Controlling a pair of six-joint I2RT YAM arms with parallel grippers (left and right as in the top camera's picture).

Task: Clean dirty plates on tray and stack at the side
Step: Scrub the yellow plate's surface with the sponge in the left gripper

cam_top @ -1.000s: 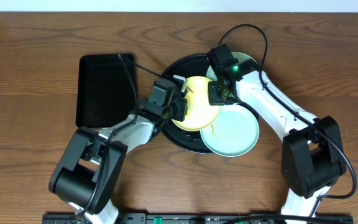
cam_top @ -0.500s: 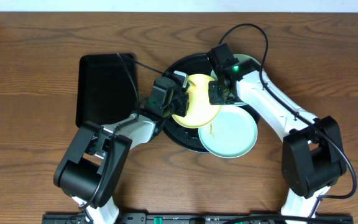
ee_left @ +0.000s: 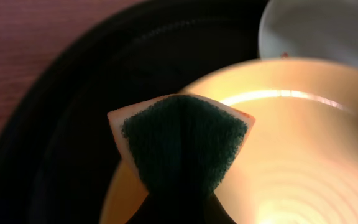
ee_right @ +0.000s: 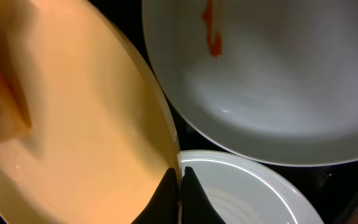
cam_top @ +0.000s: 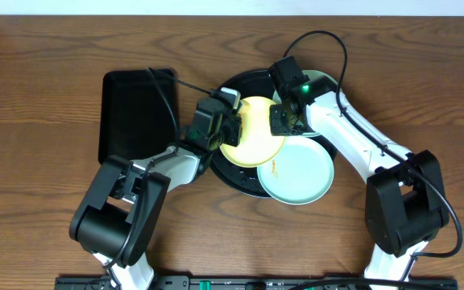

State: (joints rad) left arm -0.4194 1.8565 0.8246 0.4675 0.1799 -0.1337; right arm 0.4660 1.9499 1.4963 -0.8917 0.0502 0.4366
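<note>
Sponge (ee_left: pixel 182 140) is clamped, folded, in the left end effector (ee_left: pixel 179 208) and set against the yellow plate (cam_top: pixel 254 143), evidently to scrub it; the right end effector (ee_right: pixel 180 186) pinches that plate's rim, seemingly steadying it on the round black tray (cam_top: pixel 234 179). Left arm reaches in low from the near side; right arm arches over from the near right, wrist bent down; a smeared mint plate (cam_top: pixel 300 171) overlaps the tray's near rim.

Glossy smooth plastic yellow plate (cam_top: pixel 256 141), rough fibrous sponge (ee_left: pixel 182 140), wood-grain table (cam_top: pixel 47 97), shiny black tray (ee_left: pixel 61 137)
</note>
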